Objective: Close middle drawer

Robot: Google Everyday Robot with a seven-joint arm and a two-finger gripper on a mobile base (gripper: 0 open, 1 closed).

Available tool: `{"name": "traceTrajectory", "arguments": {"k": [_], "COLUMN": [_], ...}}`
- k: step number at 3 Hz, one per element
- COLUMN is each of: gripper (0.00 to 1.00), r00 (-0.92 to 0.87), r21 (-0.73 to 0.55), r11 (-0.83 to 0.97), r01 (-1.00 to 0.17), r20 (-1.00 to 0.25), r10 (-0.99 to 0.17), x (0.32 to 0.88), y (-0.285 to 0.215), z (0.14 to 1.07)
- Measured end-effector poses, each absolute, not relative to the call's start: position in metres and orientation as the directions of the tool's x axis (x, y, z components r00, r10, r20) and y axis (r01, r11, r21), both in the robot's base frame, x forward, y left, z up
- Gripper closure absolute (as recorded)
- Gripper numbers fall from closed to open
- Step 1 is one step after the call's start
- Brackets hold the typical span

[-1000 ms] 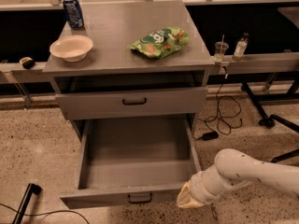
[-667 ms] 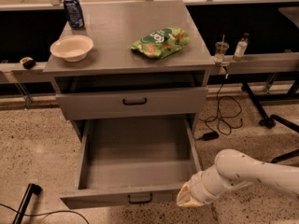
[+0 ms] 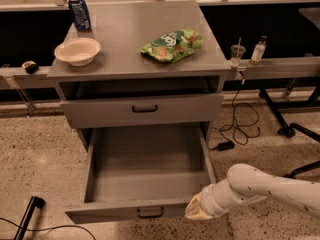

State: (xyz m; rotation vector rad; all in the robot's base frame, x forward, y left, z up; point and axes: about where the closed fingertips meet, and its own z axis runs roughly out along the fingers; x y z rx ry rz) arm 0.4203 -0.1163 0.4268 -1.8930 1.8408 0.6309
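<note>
The middle drawer is a wide grey drawer standing pulled far out of the cabinet. Its plain grey inside is bare. Its low front panel carries a small black centre handle. My gripper is at the end of the white arm that comes in from the right. It sits low against the right end of the drawer's front panel, at the front right corner. The grey drawer with the taller front panel above is shut.
On the cabinet top are a blue can, a cream bowl and a green snack bag. A cup and a small bottle stand on a rail to the right. Cables and chair legs lie on the speckled floor.
</note>
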Motion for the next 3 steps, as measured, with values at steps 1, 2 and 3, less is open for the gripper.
{"name": "traceTrajectory", "arguments": {"k": [1,2,3], "gripper": [1.0,1.0,1.0], "r00": [-0.007,-0.015,-0.064], "r21": [-0.013,-0.041,-0.139], "r11": [0.018,0.049,0.201], "r01": [-1.0,-0.998,-0.97], "r20": [-0.591,-0.595,-0.648], "r10": [-0.807,-0.804,-0.759], "x": [0.431,0.435,0.454], "y": [-0.114,-0.11,-0.099], "z": [0.418,0.418,0.416]}}
